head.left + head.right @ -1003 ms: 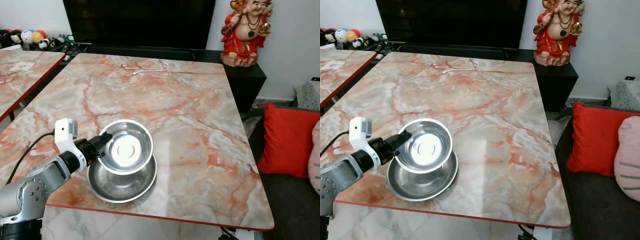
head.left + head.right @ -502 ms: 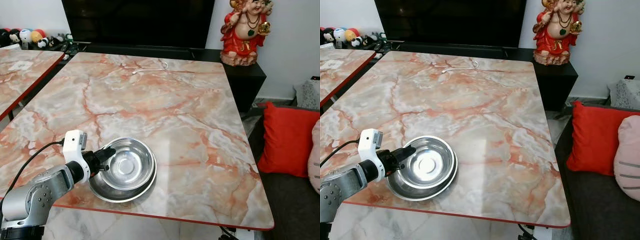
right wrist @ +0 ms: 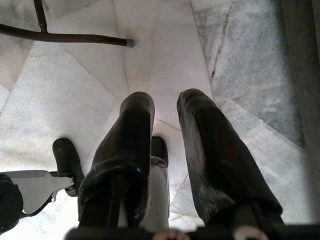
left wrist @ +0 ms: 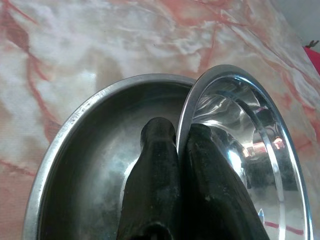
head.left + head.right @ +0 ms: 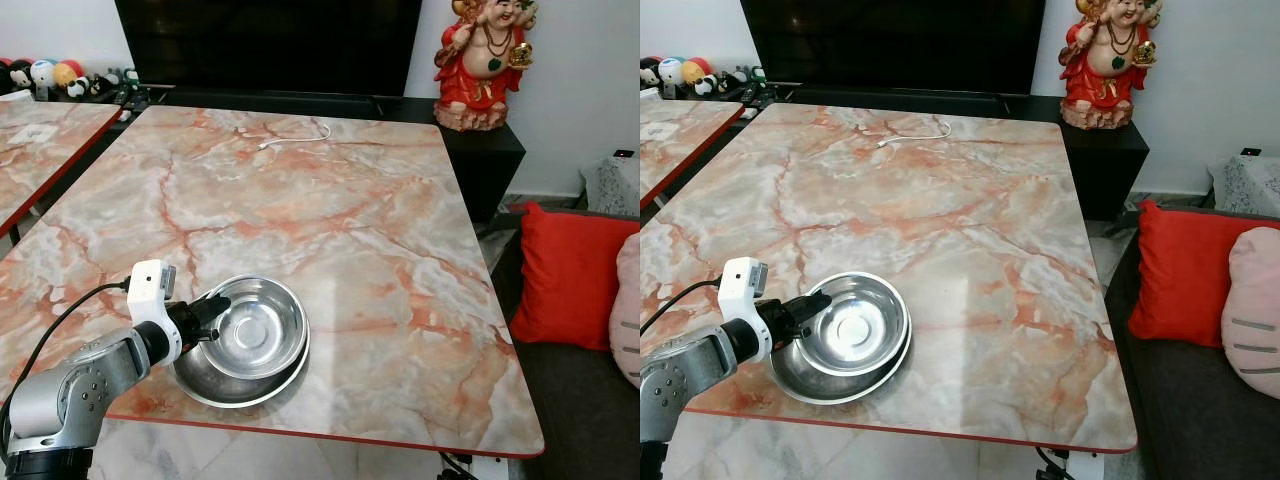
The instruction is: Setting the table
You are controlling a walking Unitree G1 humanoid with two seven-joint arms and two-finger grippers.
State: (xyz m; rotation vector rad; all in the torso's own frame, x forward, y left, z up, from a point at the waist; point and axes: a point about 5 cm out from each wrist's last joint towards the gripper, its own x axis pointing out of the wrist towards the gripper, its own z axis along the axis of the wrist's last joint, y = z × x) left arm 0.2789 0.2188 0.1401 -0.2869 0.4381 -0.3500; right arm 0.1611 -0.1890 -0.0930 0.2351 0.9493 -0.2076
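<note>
At the near left corner of the marble table [image 5: 330,200], we see the left gripper [image 5: 207,318] clamped on the rim of the small bowl [image 5: 255,327], one finger inside the rim and one outside. The small bowl sits nested in the large bowl [image 5: 232,383], tilted slightly toward the gripper's side. Both are shiny steel, and the pair rests close to the table's red front edge.

From the left wrist, we look down the two black fingers [image 4: 152,170] pressed together with the small bowl's thin rim [image 4: 186,115] pinched between them, the large bowl's dull inner wall [image 4: 90,150] curving beneath.

The silver left arm [image 5: 75,385] reaches in from the lower left, a white camera block [image 5: 150,285] on its wrist and a black cable [image 5: 55,320] looping back over the tabletop.

The right gripper [image 3: 165,102] hangs over pale floor tiles [image 3: 165,45], its fingers parted with a clear gap between them and nothing held.

Farther off on the table lies a white cable [image 5: 295,137]. Behind it stands a dark TV [image 5: 265,45] on a low black stand [image 5: 480,150], with a red figurine [image 5: 478,60] at the stand's right end. A red cushion [image 5: 575,275] sits to the right of the table, and a second marble table [image 5: 40,140] stands to the left.
</note>
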